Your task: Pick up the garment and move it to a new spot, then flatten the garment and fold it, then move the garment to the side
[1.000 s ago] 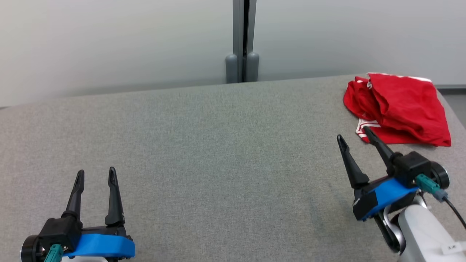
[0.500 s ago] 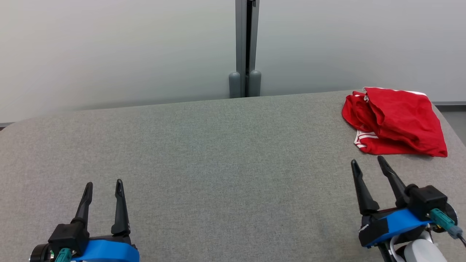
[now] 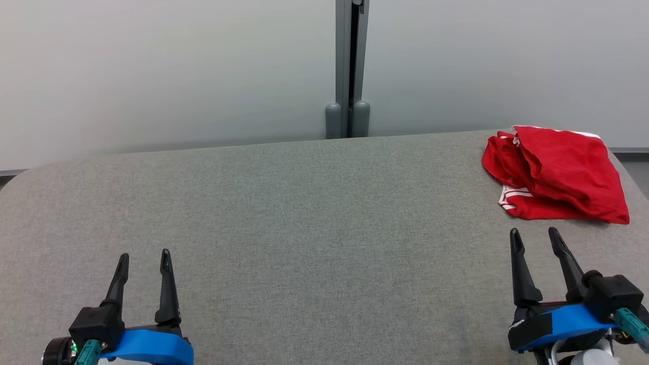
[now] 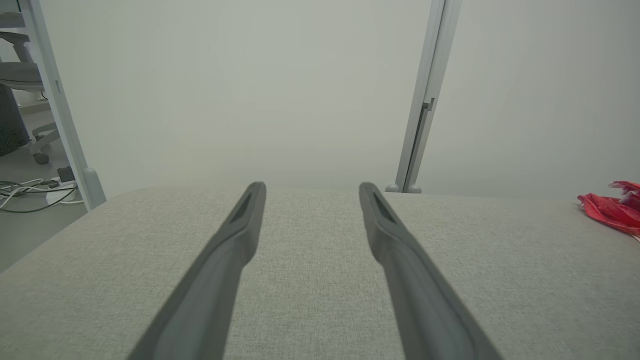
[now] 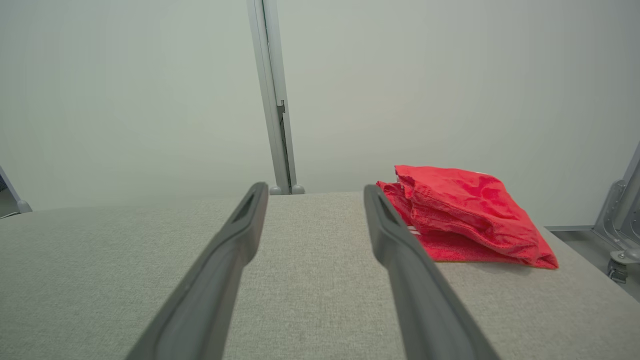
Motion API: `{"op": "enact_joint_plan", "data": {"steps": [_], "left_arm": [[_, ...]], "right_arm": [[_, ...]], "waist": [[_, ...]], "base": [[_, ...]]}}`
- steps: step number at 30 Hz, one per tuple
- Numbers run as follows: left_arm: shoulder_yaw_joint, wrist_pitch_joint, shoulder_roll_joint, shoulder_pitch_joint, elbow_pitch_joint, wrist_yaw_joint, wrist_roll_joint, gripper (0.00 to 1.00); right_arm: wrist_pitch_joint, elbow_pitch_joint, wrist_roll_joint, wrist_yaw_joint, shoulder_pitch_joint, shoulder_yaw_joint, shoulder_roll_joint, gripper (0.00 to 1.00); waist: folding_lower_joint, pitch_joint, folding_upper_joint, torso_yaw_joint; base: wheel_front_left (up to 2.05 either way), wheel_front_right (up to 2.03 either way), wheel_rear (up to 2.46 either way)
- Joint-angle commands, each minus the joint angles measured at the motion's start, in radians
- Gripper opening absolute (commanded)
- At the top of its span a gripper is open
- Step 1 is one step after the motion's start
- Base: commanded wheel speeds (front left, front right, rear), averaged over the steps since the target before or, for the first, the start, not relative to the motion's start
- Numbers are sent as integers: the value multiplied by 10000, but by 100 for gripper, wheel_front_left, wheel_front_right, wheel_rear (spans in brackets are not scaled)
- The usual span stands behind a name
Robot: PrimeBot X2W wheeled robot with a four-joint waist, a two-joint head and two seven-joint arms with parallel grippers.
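Observation:
A red garment (image 3: 555, 173) with white trim lies folded in a loose bundle at the far right of the grey table (image 3: 304, 218). It shows in the right wrist view as the red garment (image 5: 465, 215) and at the right edge of the left wrist view (image 4: 610, 210). My right gripper (image 3: 535, 235) stands open at the lower right, a short way in front of the garment, not touching it. Low on the left, my left gripper (image 3: 143, 256) is open with nothing between its fingers.
A pale partition wall with a grey post (image 3: 349, 71) runs behind the table. The table's right edge (image 3: 636, 172) lies just past the garment. An office chair and floor cables (image 4: 30, 185) sit beyond the table's left end.
My right gripper has drawn back from the garment's near edge toward the lower right and straightened. The head camera has tilted, shifting the whole picture downward. The garment lies unmoved.

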State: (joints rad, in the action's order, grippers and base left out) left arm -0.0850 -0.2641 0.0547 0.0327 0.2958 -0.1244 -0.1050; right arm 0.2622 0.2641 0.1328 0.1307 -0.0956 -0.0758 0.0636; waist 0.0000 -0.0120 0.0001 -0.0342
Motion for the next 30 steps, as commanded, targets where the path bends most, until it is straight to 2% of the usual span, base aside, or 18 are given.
{"op": "enact_joint_plan", "data": {"steps": [1, 30], "left_arm": [[12, 2, -1, 176, 38, -79, 31, 100], [70, 2, 21, 241, 226, -60, -74, 100]], "right_arm": [[32, -116, -100, 3, 119, 44, -46, 100], [32, 310, -21, 1, 3, 509, -132, 100]], "waist": [[0, 7, -1, 23], [0, -17, -1, 147]], "base": [[0, 0, 0], [0, 0, 0]]}}
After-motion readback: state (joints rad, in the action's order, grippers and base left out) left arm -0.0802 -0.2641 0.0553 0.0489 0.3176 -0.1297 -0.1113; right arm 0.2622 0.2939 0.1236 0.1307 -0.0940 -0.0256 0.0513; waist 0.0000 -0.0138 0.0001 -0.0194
